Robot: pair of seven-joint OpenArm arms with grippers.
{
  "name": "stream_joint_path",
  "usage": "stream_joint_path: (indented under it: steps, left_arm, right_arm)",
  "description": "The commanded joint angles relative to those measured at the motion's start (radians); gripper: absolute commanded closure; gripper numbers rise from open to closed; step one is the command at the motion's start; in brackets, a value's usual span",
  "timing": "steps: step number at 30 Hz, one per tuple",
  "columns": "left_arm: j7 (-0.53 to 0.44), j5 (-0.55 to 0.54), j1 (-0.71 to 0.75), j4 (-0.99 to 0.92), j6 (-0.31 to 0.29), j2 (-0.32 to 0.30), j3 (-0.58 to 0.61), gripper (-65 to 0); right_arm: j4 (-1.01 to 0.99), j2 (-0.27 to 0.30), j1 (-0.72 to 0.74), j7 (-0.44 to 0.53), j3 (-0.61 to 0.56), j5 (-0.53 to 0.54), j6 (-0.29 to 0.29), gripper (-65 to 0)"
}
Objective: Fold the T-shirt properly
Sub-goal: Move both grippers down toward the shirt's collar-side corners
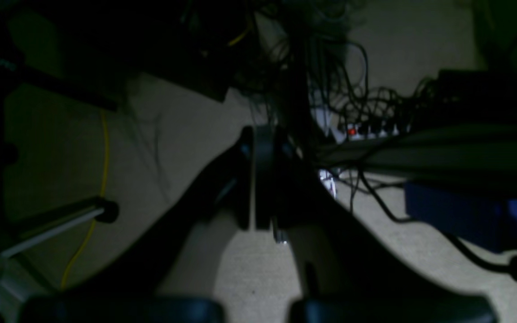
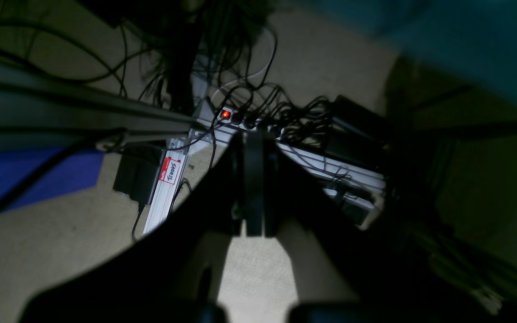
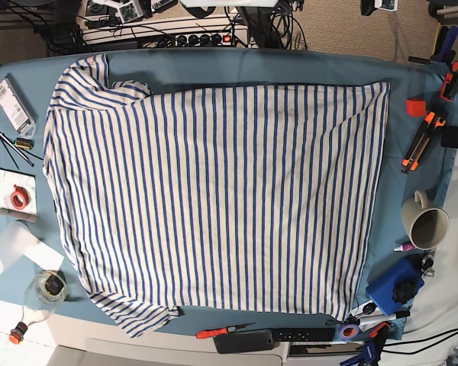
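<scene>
The T-shirt (image 3: 221, 198), white with thin blue stripes, lies spread flat over the blue table cover (image 3: 290, 65) and fills most of the base view. Its sleeves sit at the left side, one at the top left and one at the bottom left. Just the tips of both arms show at the top edge of the base view. My left gripper (image 1: 260, 137) is shut with nothing between its dark fingers, hanging over beige floor and cables. My right gripper (image 2: 254, 139) is also shut and empty, above a power strip (image 2: 240, 119) on the floor. The shirt does not appear in either wrist view.
Along the table's right edge lie orange-black clamps (image 3: 427, 133), a beige mug (image 3: 426, 221) and a blue box (image 3: 393, 290). At the front are a red-handled screwdriver (image 3: 221, 332) and a black remote (image 3: 248, 341). A glass jar (image 3: 46, 290), a white cup (image 3: 8, 248) and a tape roll (image 3: 19, 200) sit left.
</scene>
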Motion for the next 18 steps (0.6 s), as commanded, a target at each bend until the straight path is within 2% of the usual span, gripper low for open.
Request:
stream_joint_path:
  steps: [1,5,9,18]
  left_arm:
    - [-0.016,-0.004,0.027,0.031,-0.002,-0.005,-0.003,0.0]
    - [-0.016,-0.004,0.037,0.095,-0.005,-0.005,-0.003,0.0]
    - [0.058,-0.004,0.043,0.187,-0.005,-0.005,-0.003,0.0]
    - [0.193,-0.003,0.039,0.431,-0.003,-0.005,-0.003,0.0]
  right_arm:
    - [0.049,0.005,-0.025,0.005,0.017,0.012,0.000,0.0]
    - [0.181,0.005,-0.039,-0.074,0.054,0.065,-0.001,0.0]
    - [0.292,0.005,-0.041,-0.136,0.077,0.096,-0.001,0.0]
    - [0.449,0.005,-0.040,-0.182,0.079,0.096,-0.005,0.0]
